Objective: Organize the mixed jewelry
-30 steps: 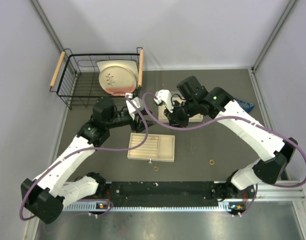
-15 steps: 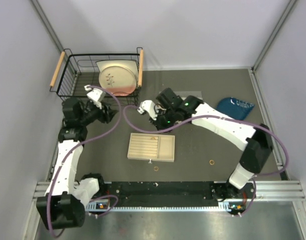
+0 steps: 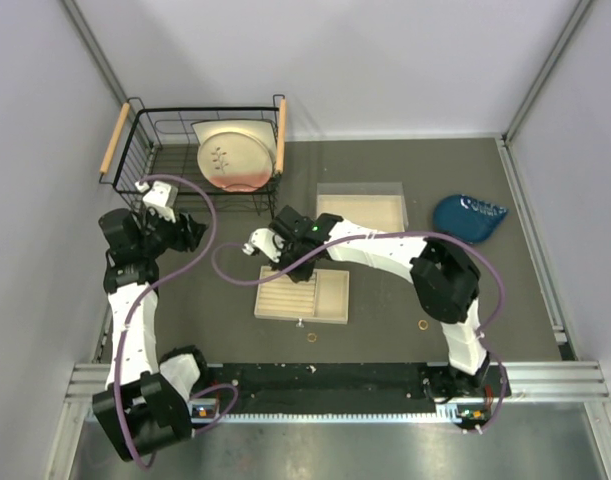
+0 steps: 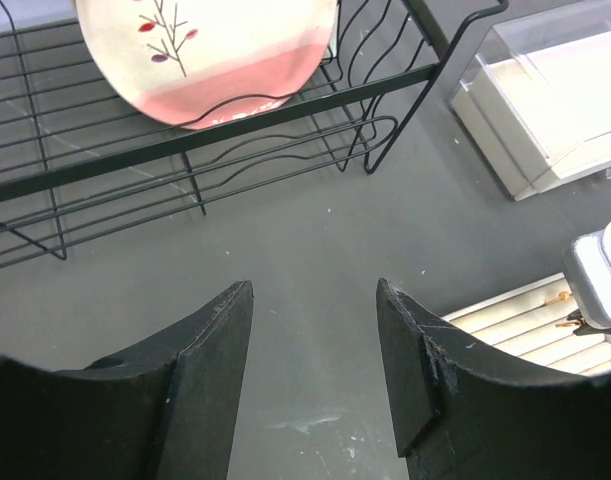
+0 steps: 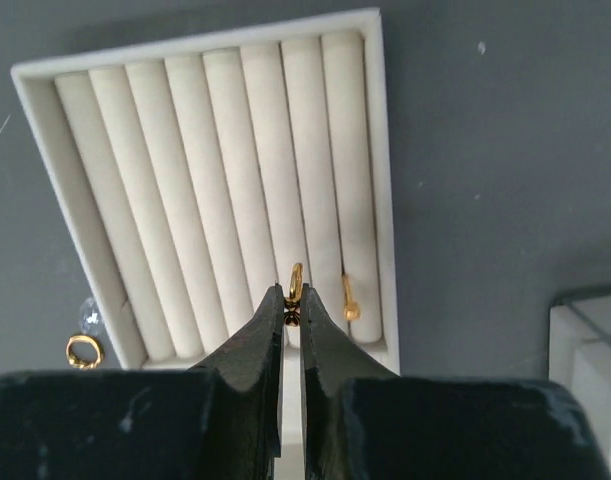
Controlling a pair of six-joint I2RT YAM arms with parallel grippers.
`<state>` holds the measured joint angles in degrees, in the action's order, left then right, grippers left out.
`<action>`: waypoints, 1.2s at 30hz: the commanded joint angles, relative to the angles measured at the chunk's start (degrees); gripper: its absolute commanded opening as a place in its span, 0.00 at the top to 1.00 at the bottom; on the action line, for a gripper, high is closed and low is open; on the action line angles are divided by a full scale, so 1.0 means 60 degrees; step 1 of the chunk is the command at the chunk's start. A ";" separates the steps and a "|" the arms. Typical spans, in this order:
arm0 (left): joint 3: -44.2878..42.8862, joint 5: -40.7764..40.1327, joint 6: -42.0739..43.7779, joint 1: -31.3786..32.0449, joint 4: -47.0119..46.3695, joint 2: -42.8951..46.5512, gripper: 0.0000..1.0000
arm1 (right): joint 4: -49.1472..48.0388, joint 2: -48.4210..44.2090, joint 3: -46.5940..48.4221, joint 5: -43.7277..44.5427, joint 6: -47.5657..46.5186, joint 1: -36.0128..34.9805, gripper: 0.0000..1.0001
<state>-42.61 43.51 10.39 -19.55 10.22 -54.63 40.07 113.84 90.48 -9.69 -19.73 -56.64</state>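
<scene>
Though the overhead view hides it, the wrist view shows the right pincer (image 5: 293, 298) clenched on a gold ring (image 5: 296, 274) over the ridged tray (image 5: 185, 180); the left pincer (image 4: 313, 300) is released.

Bright even overhead light, faint soft shadows, mostly sharp focus

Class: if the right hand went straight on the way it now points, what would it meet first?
Probably the ridged tray: the right hand, shut on a gold ring, points at its cushioned rolls. How far off is unclear.
</scene>
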 commanded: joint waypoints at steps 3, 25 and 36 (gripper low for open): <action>0.0144 -0.0029 -0.0091 -0.0389 -0.0399 0.0038 0.42 | -0.0556 0.0494 0.1062 0.0268 -0.0110 -0.0257 1.00; 0.0114 0.0073 -0.0253 -0.0594 -0.0765 -0.0284 0.42 | -0.0907 0.1182 0.1239 0.0517 -0.0492 -0.0330 1.00; 0.0114 0.0190 -0.0282 -0.0682 -0.0824 -0.0402 0.42 | -0.0996 0.1256 0.1092 0.0619 -0.0697 -0.0330 1.00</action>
<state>-41.78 43.29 9.06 -23.00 8.05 -56.90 35.79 120.97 95.70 -6.50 -22.96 -57.67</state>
